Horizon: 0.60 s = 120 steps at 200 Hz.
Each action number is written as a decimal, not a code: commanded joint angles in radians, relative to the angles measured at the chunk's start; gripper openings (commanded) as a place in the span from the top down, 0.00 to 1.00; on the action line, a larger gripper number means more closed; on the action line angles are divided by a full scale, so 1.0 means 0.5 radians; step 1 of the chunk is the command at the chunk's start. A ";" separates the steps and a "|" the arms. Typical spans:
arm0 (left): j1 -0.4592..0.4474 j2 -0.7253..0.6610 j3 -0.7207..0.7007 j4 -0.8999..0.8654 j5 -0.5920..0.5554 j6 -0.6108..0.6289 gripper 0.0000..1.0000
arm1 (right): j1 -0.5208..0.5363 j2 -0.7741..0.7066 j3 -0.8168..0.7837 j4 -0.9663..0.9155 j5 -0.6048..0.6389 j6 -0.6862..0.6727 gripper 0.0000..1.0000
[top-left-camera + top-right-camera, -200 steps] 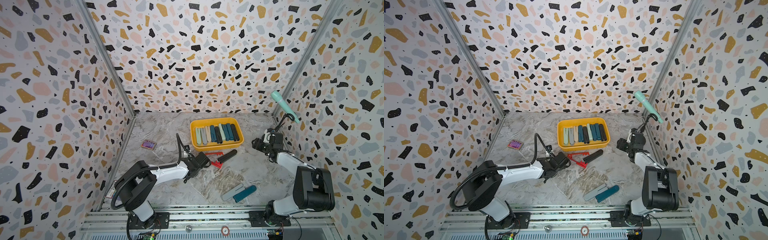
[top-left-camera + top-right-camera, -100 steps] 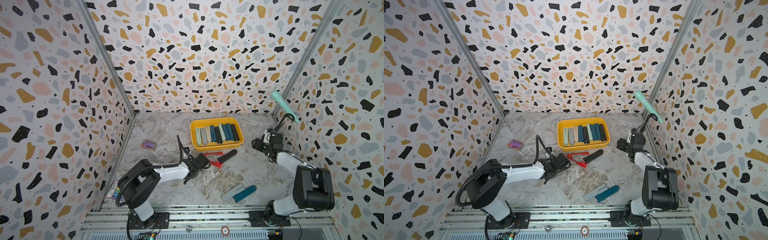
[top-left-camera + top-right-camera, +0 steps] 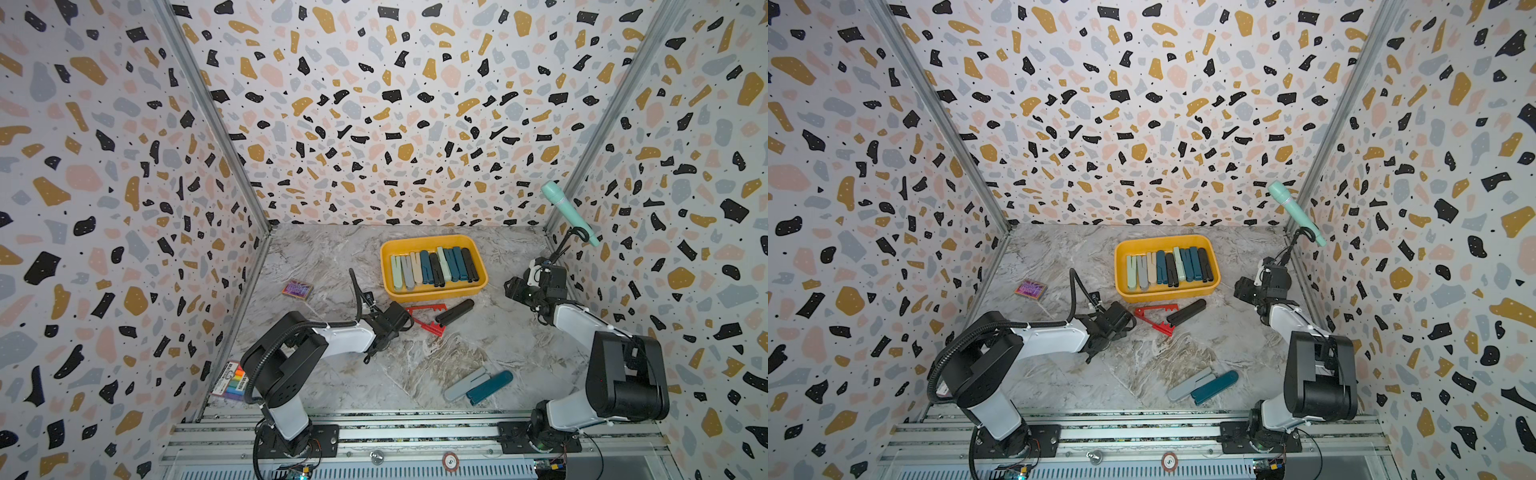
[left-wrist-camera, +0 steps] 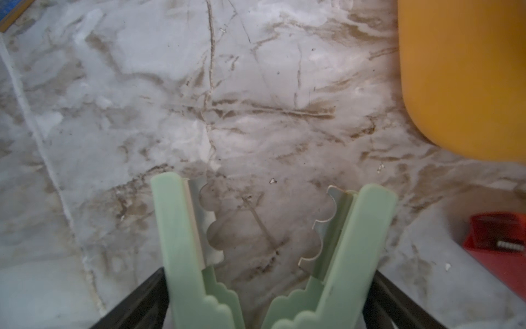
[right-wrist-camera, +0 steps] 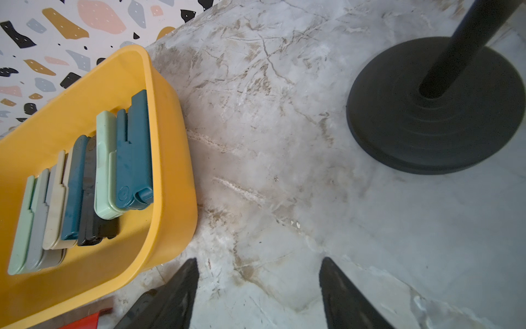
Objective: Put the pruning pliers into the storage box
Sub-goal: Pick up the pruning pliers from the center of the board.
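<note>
Storage box (image 3: 432, 296) (image 3: 1167, 296) sits toward the back wall. A row of pruning pliers (image 3: 434, 266) (image 3: 1169, 268) is already in it, side by side on edge: mint, grey, beige, teal, black.

Left gripper (image 4: 270, 299) (image 3: 405, 322) is low over the table, just in front of the box's front-left corner. It is wide open around a mint pliers (image 4: 182, 233) that is splayed in a wide V, with the black fingers (image 4: 136, 302) against the outer sides of both arms. The top views don't show that tool; the gripper hides it.

Right gripper (image 5: 259, 284) (image 3: 513, 289) is beside the box's right end, jaws apart, nothing between them.

Pliers still outside the box:
- Red pliers (image 3: 428, 309) (image 3: 1156, 311) lie open just in front of the box's front wall.
- Black pliers (image 3: 454, 312) (image 3: 1185, 312) lie closed at the red one's right.
- Grey pliers (image 3: 464, 383) and teal pliers (image 3: 489, 387) lie touching, well in front of the box near the rail.

Other items:
- Microphone (image 3: 567, 210) stands right of the box.
- Purple card box (image 3: 297, 289) lies left of the box.
- Marker pack (image 3: 232, 380) lies far front-left of the box.
</note>
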 commanded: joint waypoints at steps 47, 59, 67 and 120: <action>0.012 0.056 -0.115 0.161 0.174 0.082 0.30 | -0.009 -0.088 -0.005 -0.072 0.065 -0.028 0.31; 0.015 0.032 -0.169 0.184 0.200 0.061 0.41 | -0.011 -0.082 0.000 -0.073 0.065 -0.029 0.31; 0.015 0.016 -0.197 0.181 0.213 0.049 0.47 | -0.011 -0.077 0.002 -0.075 0.057 -0.025 0.31; 0.015 -0.085 -0.332 0.171 0.221 0.041 0.83 | -0.011 -0.080 0.004 -0.065 0.040 -0.010 0.31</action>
